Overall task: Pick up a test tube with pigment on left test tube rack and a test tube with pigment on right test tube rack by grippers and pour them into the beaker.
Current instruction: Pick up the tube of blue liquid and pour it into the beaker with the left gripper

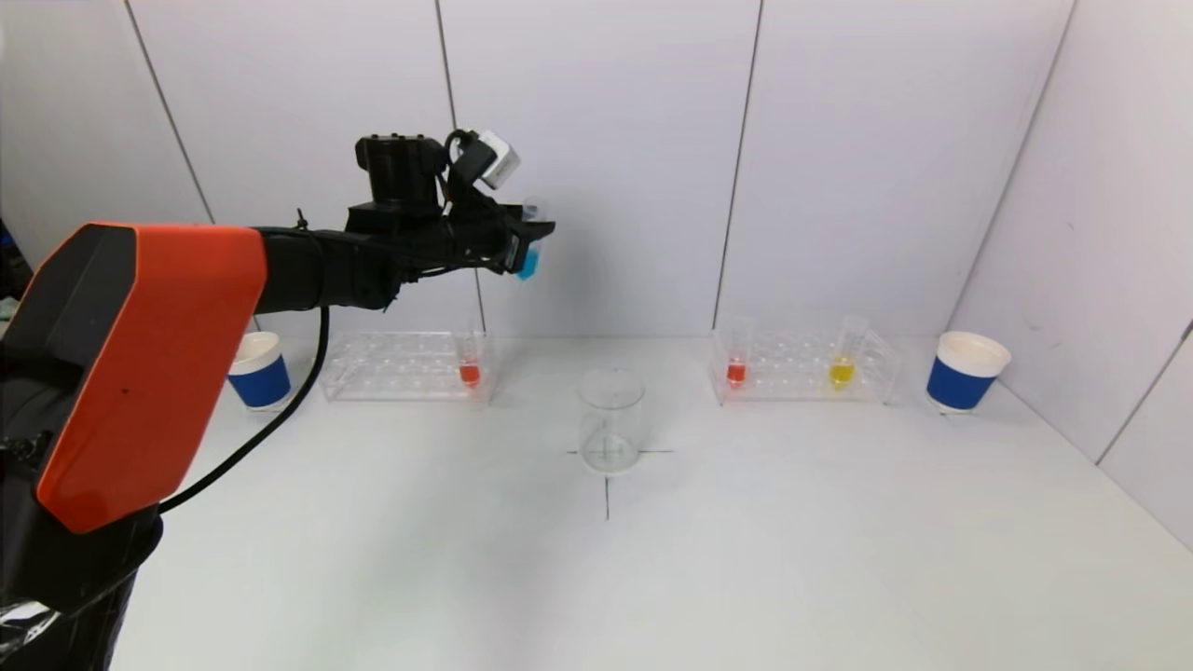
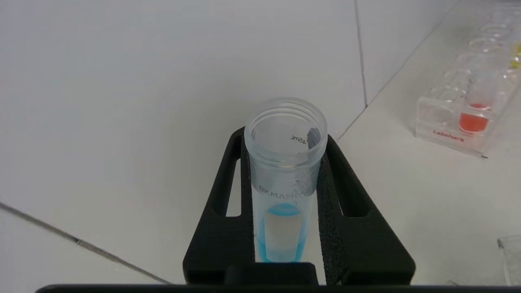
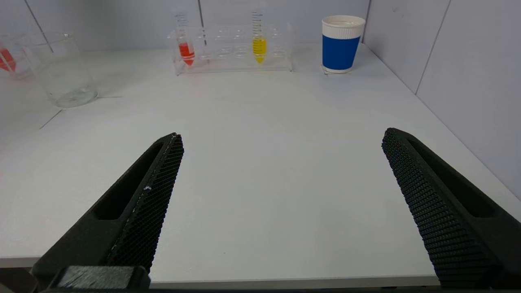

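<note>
My left gripper (image 1: pixel 529 244) is raised high above the left test tube rack (image 1: pixel 405 367), shut on a clear test tube with blue pigment (image 2: pixel 285 179) that stands roughly upright between its fingers (image 2: pixel 346 203). One tube with red pigment (image 1: pixel 469 365) stays in that rack. The empty glass beaker (image 1: pixel 610 419) stands at the table's middle on a black cross mark. The right test tube rack (image 1: pixel 806 368) holds a red tube (image 1: pixel 736 363) and a yellow tube (image 1: pixel 843 363). My right gripper (image 3: pixel 281 142) hangs open over the table's near edge, out of the head view, nothing between its fingers.
A blue and white paper cup (image 1: pixel 259 370) stands left of the left rack, another (image 1: pixel 966 371) right of the right rack. White wall panels close the back and right side. The left arm's orange housing (image 1: pixel 140 363) fills the near left.
</note>
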Tool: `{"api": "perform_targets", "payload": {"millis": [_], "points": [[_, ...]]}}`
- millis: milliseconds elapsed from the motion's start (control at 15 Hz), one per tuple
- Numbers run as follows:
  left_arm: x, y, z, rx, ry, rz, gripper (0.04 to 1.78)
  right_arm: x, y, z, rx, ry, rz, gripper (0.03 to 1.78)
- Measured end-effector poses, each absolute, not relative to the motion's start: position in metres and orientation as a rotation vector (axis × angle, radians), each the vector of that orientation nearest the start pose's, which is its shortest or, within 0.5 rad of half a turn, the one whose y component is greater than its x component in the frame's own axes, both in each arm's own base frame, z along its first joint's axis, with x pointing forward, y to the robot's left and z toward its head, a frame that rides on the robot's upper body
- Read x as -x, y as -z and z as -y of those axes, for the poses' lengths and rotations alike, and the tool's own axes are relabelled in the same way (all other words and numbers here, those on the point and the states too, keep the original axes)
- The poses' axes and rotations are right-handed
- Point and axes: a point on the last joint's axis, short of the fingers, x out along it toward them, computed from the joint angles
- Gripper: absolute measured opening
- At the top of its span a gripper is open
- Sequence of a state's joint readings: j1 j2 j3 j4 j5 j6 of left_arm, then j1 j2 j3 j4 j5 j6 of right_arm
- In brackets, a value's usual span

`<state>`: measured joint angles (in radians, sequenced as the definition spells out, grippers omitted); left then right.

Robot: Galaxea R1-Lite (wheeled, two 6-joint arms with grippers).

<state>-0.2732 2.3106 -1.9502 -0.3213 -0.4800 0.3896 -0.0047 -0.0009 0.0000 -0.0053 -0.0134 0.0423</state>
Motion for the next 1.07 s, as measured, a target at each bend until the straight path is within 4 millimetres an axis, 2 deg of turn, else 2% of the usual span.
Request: {"api": "perform_targets", "payload": {"millis": [400, 667, 1067], "points": [[-0.464, -0.201, 0.145, -0.588, 0.933, 0.173, 0.45, 0.023, -0.076, 0.0, -0.043, 0.018, 0.007, 1.77], [-0.459, -0.193, 0.146, -0.695, 0.984, 0.247, 0.45, 0.023, -0.076, 0.0, -0.043, 0.018, 0.007, 1.77], [-0.453, -0.181, 0.158, -0.871, 1.015, 0.358, 0.45, 0.023, -0.076, 0.0, -0.042, 0.018, 0.007, 1.77]]}}
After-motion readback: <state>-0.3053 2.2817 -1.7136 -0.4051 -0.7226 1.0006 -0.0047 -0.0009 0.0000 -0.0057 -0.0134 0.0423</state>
